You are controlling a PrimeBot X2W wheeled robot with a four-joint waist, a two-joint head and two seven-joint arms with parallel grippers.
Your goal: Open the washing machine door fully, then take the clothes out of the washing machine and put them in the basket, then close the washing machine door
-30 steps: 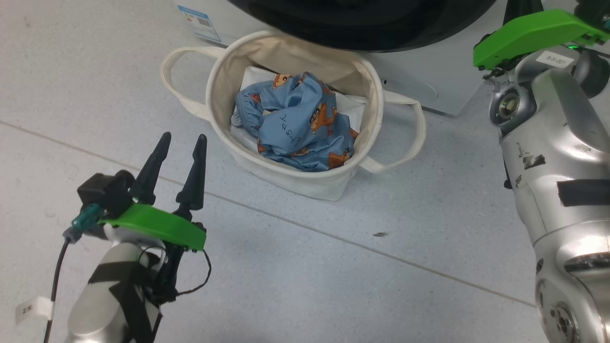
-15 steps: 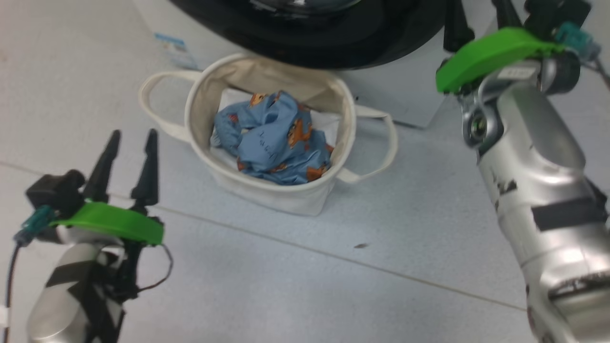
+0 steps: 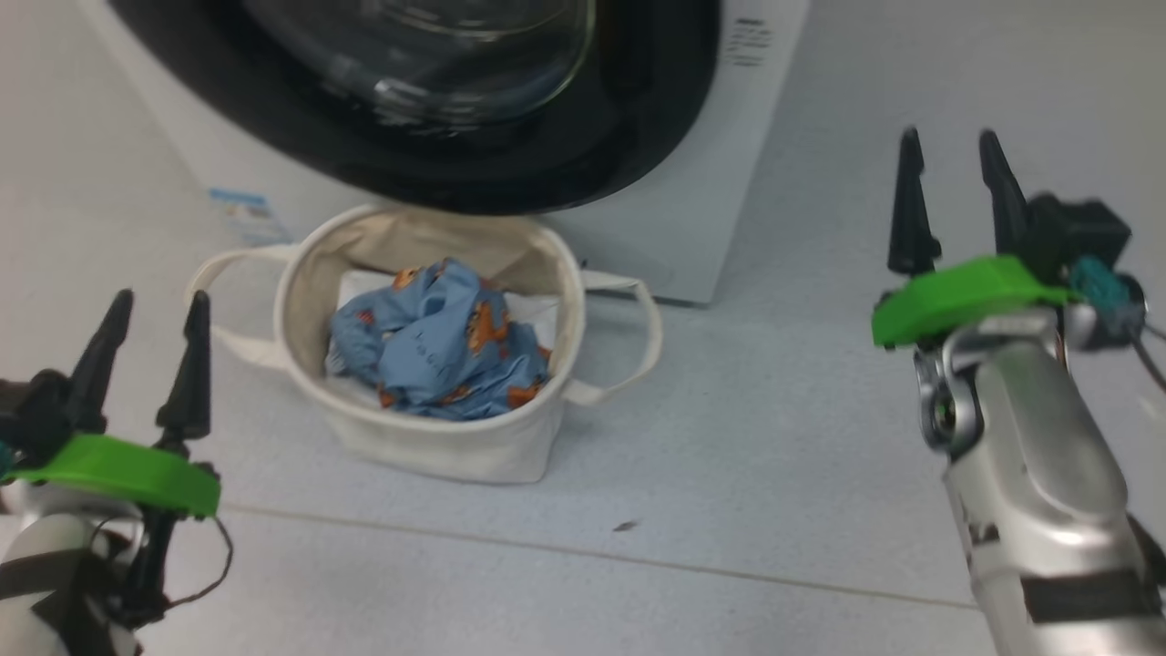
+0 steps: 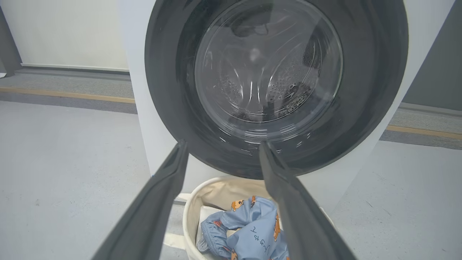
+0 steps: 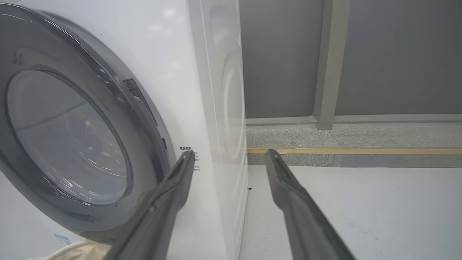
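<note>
The washing machine door [image 3: 638,118], a glossy black ring around bulging glass, lies flat against the white washing machine [image 3: 692,219]. The right wrist view shows the door [image 5: 65,133] flush with the machine front [image 5: 202,90]. Through the glass in the left wrist view, the door [image 4: 173,90] reveals the steel drum. The clothes [image 3: 437,351], light blue with orange figures, lie crumpled in the cream basket [image 3: 437,446] right below the door. My left gripper [image 3: 159,301] is open left of the basket. My right gripper [image 3: 947,137] is open and empty, right of the machine.
A white folded sheet [image 3: 537,314] lies under the clothes in the basket. A blue sticker [image 3: 241,210] marks the machine's lower left. A floor seam [image 3: 729,569] runs across in front of the basket. A grey wall with a yellow floor strip [image 5: 353,151] stands behind the machine.
The head camera has tilted up, so the basket sits lower and further left. My right gripper has drawn back from the door and to the right, its fingers now apart.
</note>
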